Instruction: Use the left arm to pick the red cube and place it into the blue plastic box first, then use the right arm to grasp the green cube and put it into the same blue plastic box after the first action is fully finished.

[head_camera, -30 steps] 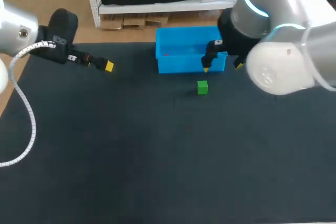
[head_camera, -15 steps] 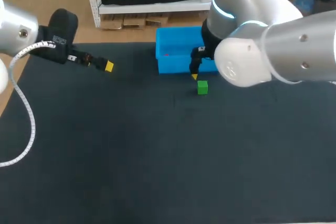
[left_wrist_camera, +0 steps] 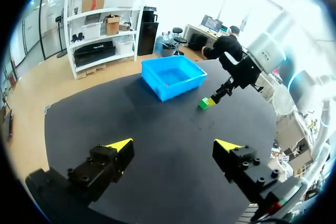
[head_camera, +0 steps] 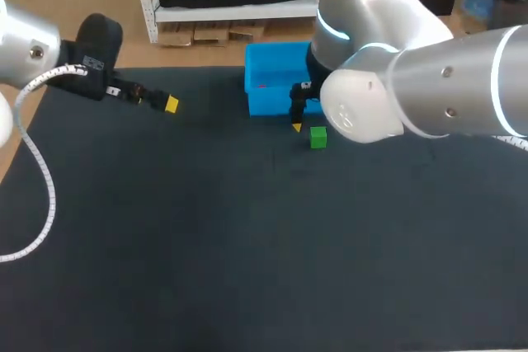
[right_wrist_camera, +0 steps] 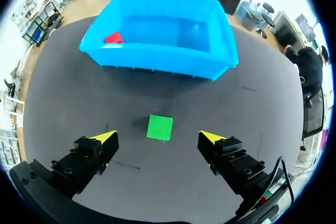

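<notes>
Dark table [head_camera: 206,245] holds the blue box [right_wrist_camera: 157,59], and the red cube [right_wrist_camera: 113,38] lies in 1 corner of it. Your right claw [right_wrist_camera: 158,136] hangs wide open over the green cube [right_wrist_camera: 159,127], near the box. Your left claw [left_wrist_camera: 173,144] is wide open too, well away.

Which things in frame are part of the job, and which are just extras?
Job: red cube, already in the blue box; green cube on the table; left gripper; right gripper.
Extras: table; white cable by the left arm.
</notes>
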